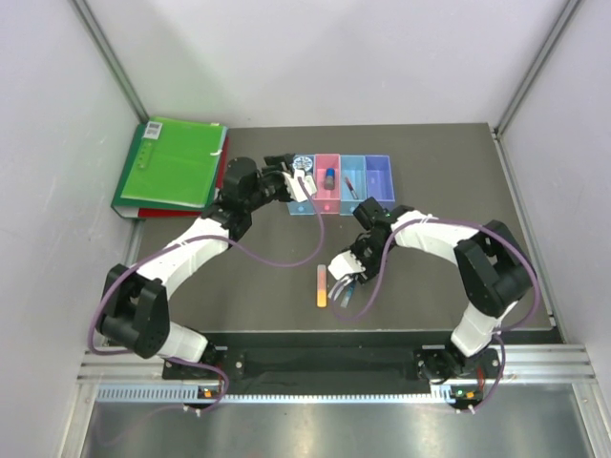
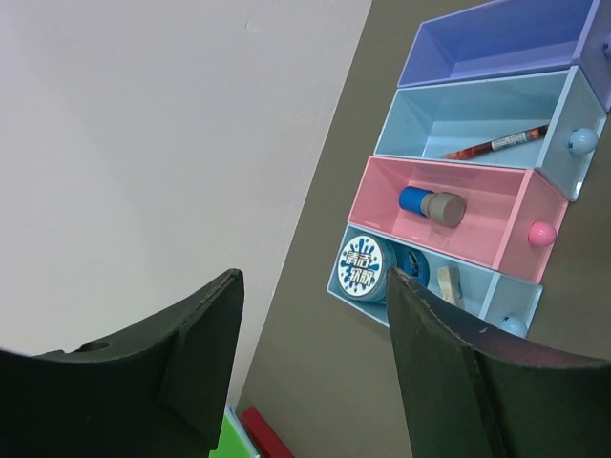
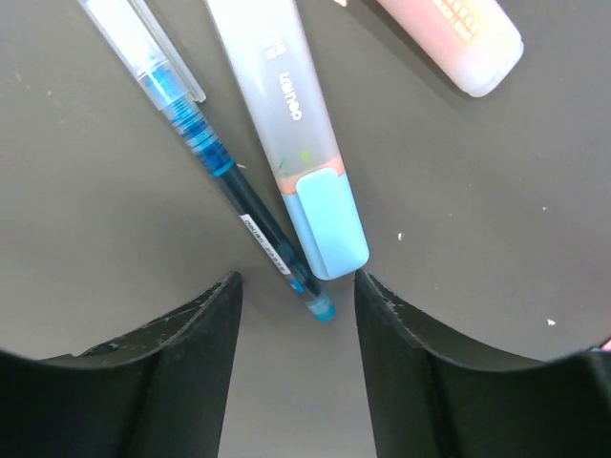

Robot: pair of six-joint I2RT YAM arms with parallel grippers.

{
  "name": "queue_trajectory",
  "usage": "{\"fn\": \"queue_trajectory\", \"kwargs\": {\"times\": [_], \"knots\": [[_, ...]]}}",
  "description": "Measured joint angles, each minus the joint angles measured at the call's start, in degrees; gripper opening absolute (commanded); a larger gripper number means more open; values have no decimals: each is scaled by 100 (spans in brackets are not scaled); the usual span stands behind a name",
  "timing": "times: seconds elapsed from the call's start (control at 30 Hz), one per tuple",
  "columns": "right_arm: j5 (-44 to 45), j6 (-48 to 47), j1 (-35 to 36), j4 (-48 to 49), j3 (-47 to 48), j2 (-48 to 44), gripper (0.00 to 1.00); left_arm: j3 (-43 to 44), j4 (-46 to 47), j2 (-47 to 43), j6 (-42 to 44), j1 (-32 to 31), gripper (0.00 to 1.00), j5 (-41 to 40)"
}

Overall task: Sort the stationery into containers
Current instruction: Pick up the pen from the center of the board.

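Already binned, the tape roll [image 2: 361, 267] sits in the light blue bin at the row's left end, the blue-capped piece [image 2: 431, 205] in the pink one beside it, and the red pen [image 2: 496, 145] in the next light blue one. The four joined bins [image 1: 380, 176] stand at the middle of the tabletop's [image 1: 258, 305] far edge. Still loose toward the middle of the near edge are the blue pen [image 3: 234, 186] and grey stick [image 3: 286, 124], lying close alongside, with the orange-pink stick [image 3: 458, 38] just beside them. The right end effector [image 3: 296, 315] hangs over them, jaws wide, the ends of the pen and grey stick between its fingers, gripping nothing. The left end effector [image 2: 315, 286], wide and empty, hovers by the bins' left end. A green folder [image 1: 172, 162] lies in the far left corner.
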Motion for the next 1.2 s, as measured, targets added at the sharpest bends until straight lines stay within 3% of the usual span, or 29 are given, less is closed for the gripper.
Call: {"fn": "queue_trajectory", "kwargs": {"times": [0.2,0.43,0.73,1.2], "knots": [[-15,-269,2,-334,188,153,41,-46,79,-66,22,9,66,-20],[20,-337,4,-739,437,358,20,-98,184,-129,20,48,66,-15],[136,-258,26,-866,498,391,0,-103,306,-131,20,133,66,-13],[407,293,11,-791,-61,-258,0,-85,474,-20,22,238,66,17]]}}
